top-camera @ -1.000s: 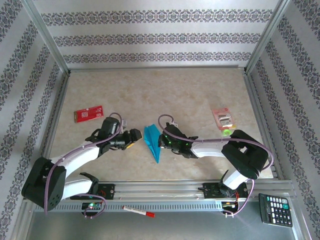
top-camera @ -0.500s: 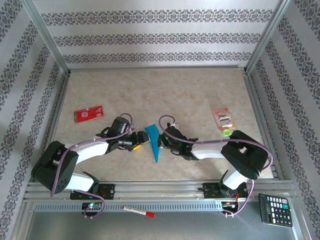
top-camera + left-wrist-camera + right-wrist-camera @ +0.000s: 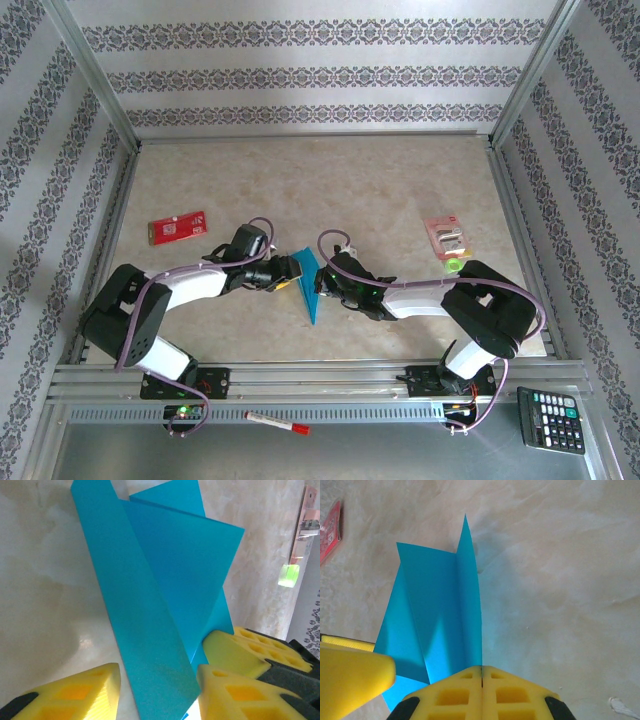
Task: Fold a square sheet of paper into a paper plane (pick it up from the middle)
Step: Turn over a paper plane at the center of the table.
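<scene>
The teal-blue paper plane (image 3: 312,300) lies mid-table as a narrow creased wedge, its tip pointing toward the near edge. My right gripper (image 3: 326,285) is shut on the plane's upright centre fold (image 3: 469,625), the paper edge pinched between its pads (image 3: 481,672). My left gripper (image 3: 288,271) is open at the plane's left side. One wing (image 3: 150,630) runs between the left gripper's (image 3: 159,695) two yellow fingers without being clamped. The right gripper's pad (image 3: 232,652) touches the paper just behind.
A red-and-white card (image 3: 177,227) lies at the left and a pink packet (image 3: 446,237) with a green piece (image 3: 452,266) at the right. A red pen (image 3: 277,423) and a calculator (image 3: 552,419) rest beyond the near rail. Patterned walls close in three sides.
My left gripper has moved right, up to the plane, and now straddles its left wing. The wing has been pushed up, so the plane looks narrower. The right gripper has stayed put.
</scene>
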### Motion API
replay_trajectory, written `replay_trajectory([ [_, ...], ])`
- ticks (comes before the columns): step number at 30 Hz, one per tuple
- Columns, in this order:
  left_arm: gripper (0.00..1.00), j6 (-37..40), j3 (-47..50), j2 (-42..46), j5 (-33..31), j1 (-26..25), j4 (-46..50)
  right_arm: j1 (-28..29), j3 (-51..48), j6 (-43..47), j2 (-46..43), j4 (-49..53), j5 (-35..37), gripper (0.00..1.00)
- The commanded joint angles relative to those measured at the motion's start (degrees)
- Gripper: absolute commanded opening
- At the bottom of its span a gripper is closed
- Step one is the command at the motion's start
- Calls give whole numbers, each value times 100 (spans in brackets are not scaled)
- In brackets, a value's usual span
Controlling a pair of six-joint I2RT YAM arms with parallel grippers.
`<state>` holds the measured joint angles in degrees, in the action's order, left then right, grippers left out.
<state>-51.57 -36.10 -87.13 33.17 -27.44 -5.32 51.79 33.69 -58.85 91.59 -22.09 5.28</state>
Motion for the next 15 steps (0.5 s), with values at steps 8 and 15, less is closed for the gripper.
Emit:
replay_trajectory([
  [8,15,330,-131,-106,23,44,207,82,-179,-239,-45,-65,393,0],
  [15,5,487,-161,-113,164,291,179,52,-323,-360,-132,12,645,0],
])
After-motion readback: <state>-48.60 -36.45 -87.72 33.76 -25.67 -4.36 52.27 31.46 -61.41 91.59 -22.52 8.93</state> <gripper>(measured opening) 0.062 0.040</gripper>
